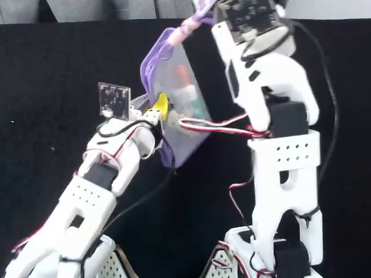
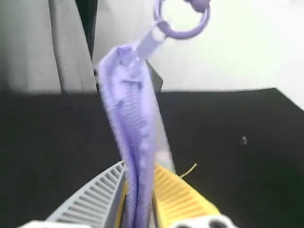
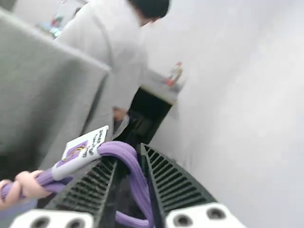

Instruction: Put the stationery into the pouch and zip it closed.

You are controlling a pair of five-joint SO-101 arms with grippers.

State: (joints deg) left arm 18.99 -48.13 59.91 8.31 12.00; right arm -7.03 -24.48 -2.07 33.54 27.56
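Nearest to us in the high view, the left arm slants up and away from the front of the tabletop [image 1: 52, 69], elbow low. The left hand [image 1: 157, 111] is clamped on the purple zip edge [image 2: 134, 123] of the pouch [image 1: 184, 124]. From its wrist we see the grey and yellow fingers [image 2: 178, 194] pinched on either side of that edge, low along its run.

The pouch hangs in the air between the 2 arms, clear of the tabletop and tilted. Its long axis runs from the left hand up and away to the far end. Through its clear wall we see the stationery [image 1: 186, 92] inside, an orange piece and a green-and-white one among it.

At the far end the zip edge meets a pull with a ring [image 2: 183, 21], and a purple cord [image 3: 114, 148] with a small tag [image 3: 85, 145] leads on from there. The right arm stands tall and nearly upright, wrist bent over the top, and the right hand [image 3: 128, 156] is closed tight on that cord.

We judge the coming move turns on this line. The 2 hands hold opposite ends of the zip, so any pull should run along the long axis, away from the left hand. Whether the slider sits at its stop, we cannot tell.
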